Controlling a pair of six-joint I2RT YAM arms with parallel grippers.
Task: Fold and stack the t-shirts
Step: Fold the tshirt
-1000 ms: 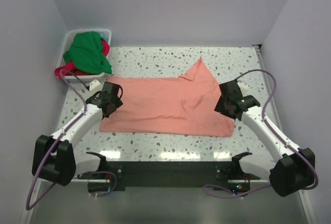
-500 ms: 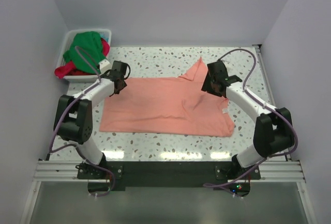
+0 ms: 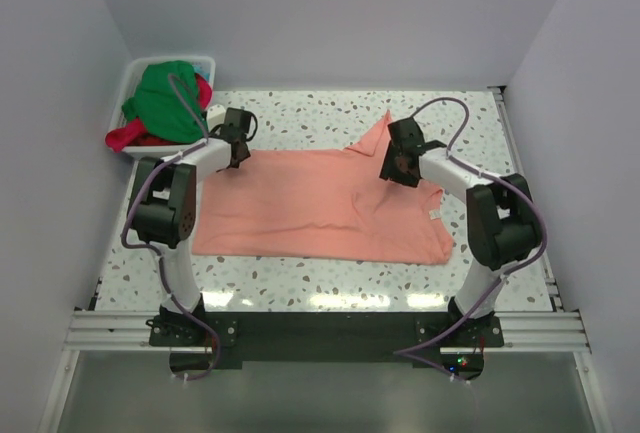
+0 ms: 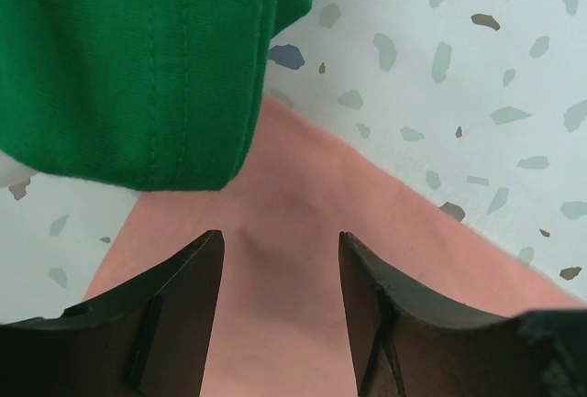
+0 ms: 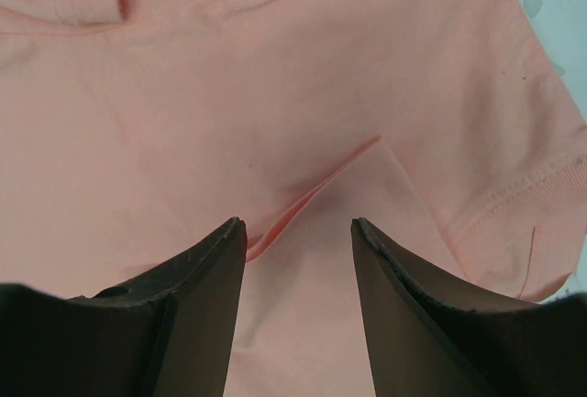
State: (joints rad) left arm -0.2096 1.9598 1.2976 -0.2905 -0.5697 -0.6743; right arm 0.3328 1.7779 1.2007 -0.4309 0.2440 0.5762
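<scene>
Early stage — the pink shirt (image 3: 320, 208) lies spread and unfolded at the centre of the bench (image 3: 300, 278), while the green shirt (image 3: 165, 93) and red shirt (image 3: 124, 138) sit heaped in the tub (image 3: 172, 57) at 10 o'clock. The left gripper (image 3: 237, 133) is released, jaws apart and empty, over the pink shirt's 10 o'clock corner; the right gripper (image 3: 400, 158) — likewise released — is over a crease (image 5: 312, 197) near its 2 o'clock corner. Remaining: fold all three, then stack.

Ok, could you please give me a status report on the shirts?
Left pincer open over salmon shirt, far-left corner; right pincer open over a crease. Shirt spread, unfolded. Green shirt overhangs nearby.
</scene>
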